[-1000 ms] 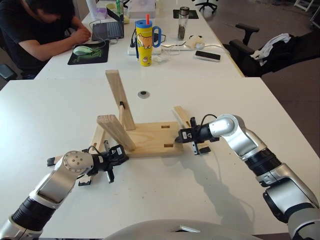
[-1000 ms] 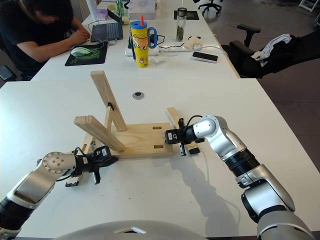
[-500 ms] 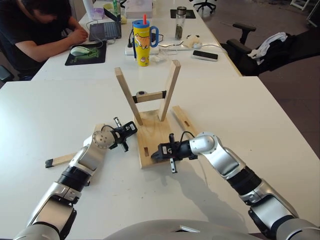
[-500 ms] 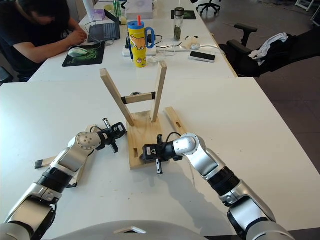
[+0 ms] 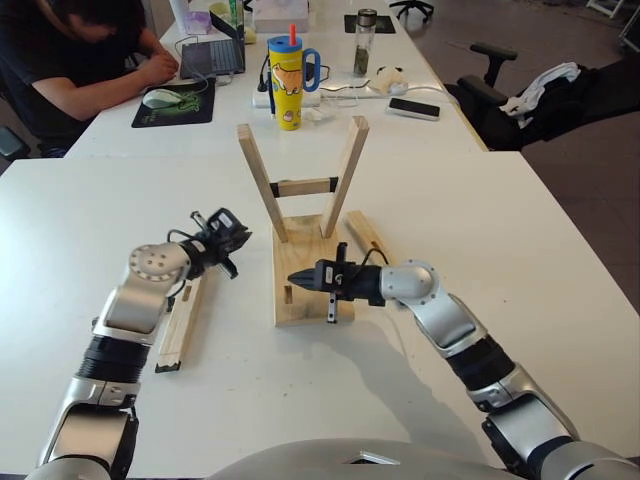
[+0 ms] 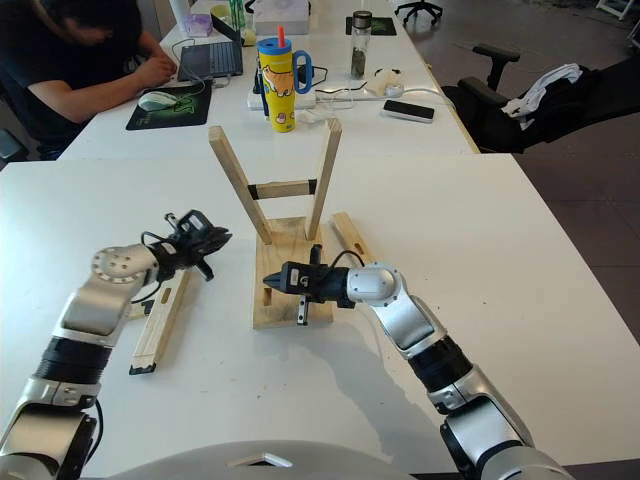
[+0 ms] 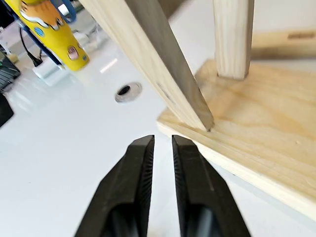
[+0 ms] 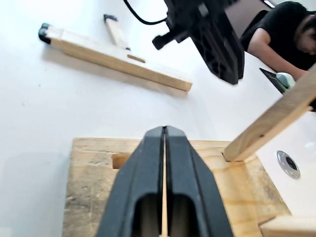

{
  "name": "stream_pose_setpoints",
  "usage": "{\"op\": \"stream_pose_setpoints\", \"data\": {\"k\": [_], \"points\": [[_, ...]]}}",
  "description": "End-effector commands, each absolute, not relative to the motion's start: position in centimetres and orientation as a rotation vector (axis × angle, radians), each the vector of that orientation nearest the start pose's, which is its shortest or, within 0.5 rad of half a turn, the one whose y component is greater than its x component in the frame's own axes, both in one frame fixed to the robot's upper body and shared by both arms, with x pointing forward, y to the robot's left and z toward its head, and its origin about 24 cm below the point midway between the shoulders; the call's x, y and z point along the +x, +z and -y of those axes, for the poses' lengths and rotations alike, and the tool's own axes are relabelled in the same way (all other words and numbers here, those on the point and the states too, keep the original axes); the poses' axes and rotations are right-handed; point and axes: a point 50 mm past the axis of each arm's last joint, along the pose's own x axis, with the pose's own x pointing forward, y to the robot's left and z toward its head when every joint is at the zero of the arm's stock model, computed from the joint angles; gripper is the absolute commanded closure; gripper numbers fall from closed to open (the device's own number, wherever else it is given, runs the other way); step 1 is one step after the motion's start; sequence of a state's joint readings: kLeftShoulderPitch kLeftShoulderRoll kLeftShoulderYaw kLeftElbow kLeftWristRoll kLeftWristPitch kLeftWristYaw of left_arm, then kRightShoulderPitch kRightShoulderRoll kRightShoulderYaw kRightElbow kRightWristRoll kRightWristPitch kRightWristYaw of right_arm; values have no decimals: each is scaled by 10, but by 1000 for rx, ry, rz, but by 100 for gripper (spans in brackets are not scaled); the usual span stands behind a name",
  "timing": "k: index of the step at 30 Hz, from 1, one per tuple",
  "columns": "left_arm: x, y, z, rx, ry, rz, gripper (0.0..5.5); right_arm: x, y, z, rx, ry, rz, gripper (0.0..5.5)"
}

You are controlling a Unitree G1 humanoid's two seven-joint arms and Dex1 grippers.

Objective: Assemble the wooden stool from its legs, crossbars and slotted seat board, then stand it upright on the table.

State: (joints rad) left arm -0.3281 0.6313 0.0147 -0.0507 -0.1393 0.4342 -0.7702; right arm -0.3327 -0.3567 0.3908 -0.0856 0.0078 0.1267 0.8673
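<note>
The slotted seat board [image 5: 300,310] lies flat on the table. Two legs [image 5: 262,180] stand up from its far end, joined by a crossbar [image 5: 305,187]. My right gripper [image 5: 293,278] is shut, low over the board's middle by a slot [image 8: 120,160], with nothing between its fingers. My left gripper [image 5: 228,240] hangs to the left of the board, apart from it. Its fingers [image 7: 140,163] are shut to a thin gap and hold nothing. One loose leg [image 5: 183,318] lies left of the board, another [image 5: 365,232] at its right.
A short wooden piece [image 8: 116,32] lies beside the left loose leg. A cable hole [image 7: 123,90] sits in the table beyond the board. On the far table are a yellow cup [image 5: 290,70], a phone [image 5: 415,108] and a laptop, with a person seated there.
The board with its two legs was turned to lie lengthwise away from me. My left gripper drew back from the board's left edge. My right gripper moved from the near edge onto the board's top.
</note>
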Motion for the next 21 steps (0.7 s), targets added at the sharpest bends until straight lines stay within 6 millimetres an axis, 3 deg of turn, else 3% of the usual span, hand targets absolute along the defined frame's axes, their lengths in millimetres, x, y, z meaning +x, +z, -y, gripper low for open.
{"op": "stream_pose_setpoints", "data": {"k": [1,4,12,14,21], "points": [[273,155,-273,498,-692,-351,419,258,106,88,-264,1142,7,508],[260,157,-304,445,-760,-489,376,255,102,95,-108,1063,-36,462],[252,139,-356,543,-850,-755,266,259,99,103,33,949,-68,347],[248,131,-362,569,-883,-831,246,261,98,105,57,939,-76,316],[245,126,-374,690,-932,-950,246,265,91,109,55,912,-108,313]]}}
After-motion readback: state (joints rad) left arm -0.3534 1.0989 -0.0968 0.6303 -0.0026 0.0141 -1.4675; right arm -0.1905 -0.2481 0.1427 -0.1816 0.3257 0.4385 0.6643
